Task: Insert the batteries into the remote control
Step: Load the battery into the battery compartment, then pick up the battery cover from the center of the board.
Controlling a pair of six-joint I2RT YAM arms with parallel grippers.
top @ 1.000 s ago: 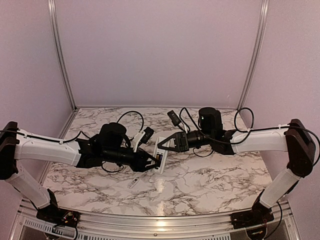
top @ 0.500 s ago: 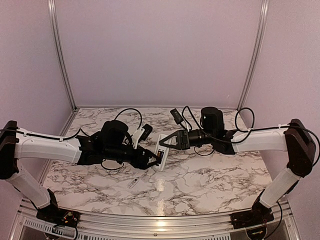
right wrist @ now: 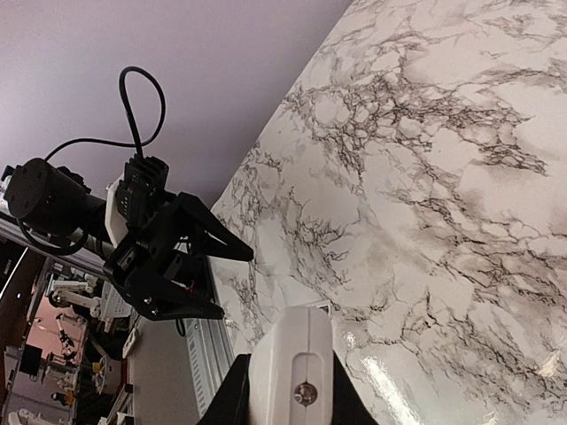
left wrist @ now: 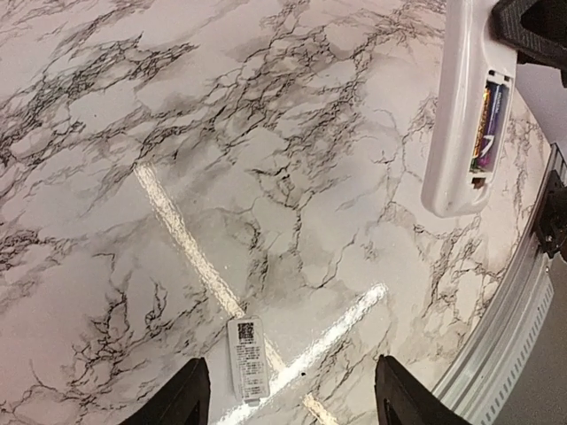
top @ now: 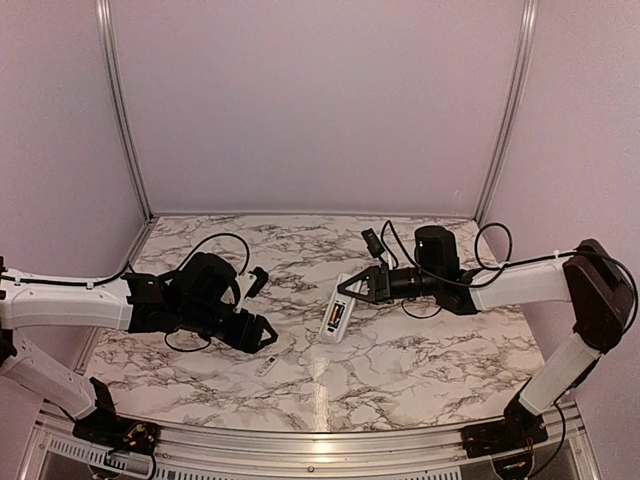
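**mk_77:** So where's the remote?

**benchrat:** The right claw (top: 352, 290) is clamped on the remote's (top: 337, 318) top end. The remote hangs at a slant over the middle of the marble worktop (top: 420, 370), open back facing up. Can't tell if its low end touches the marble or just hovers.

**mk_77:** Batteries?

**benchrat:** The left wrist view shows a dark battery (left wrist: 493, 115) with a gold streak tucked in the remote's open back. Can't make out a second one, that bit's too small.

**mk_77:** And the left claw?

**benchrat:** The left claw (top: 265, 335) is spread apart with nothing in it. It sits low over the worktop, well to the left of the remote. Its own camera shows both fingers (left wrist: 182, 398) at the bottom edge, and a little white strip (left wrist: 248, 359) with a printed label lies flat on the marble between them. The strip's well apart from the remote, nearer the front edge.
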